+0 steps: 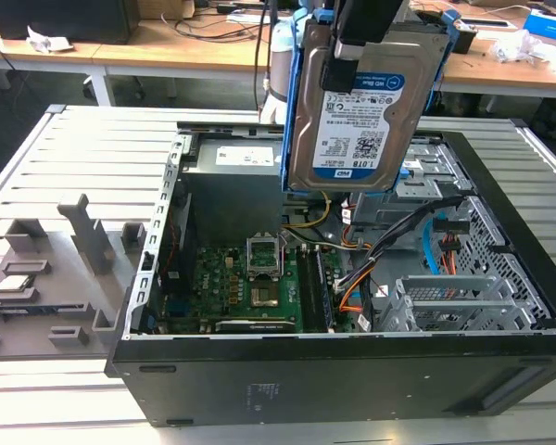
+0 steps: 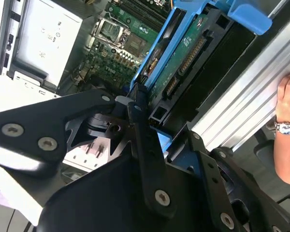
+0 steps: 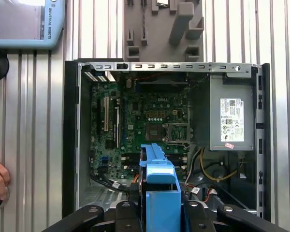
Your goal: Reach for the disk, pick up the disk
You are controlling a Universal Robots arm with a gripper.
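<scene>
The disk (image 1: 352,111) is held upright, clenched at its top edge by the gripper (image 1: 350,57), and is raised clear above the open computer case (image 1: 500,306). Open room is seen between its lower edge and the case rim. Inside the case, the motherboard (image 1: 250,287), power supply (image 3: 231,123) and 1 drive cage (image 1: 454,301) are seen.

**Bright, even room light**

Daylight-like light falls from above. Glare whitens the power supply (image 2: 48,38) in the second wrist view, where the near black gripper (image 2: 150,145) is soft. The case (image 1: 352,371) interior sits in mild shadow; the exterior view is sharp.
</scene>
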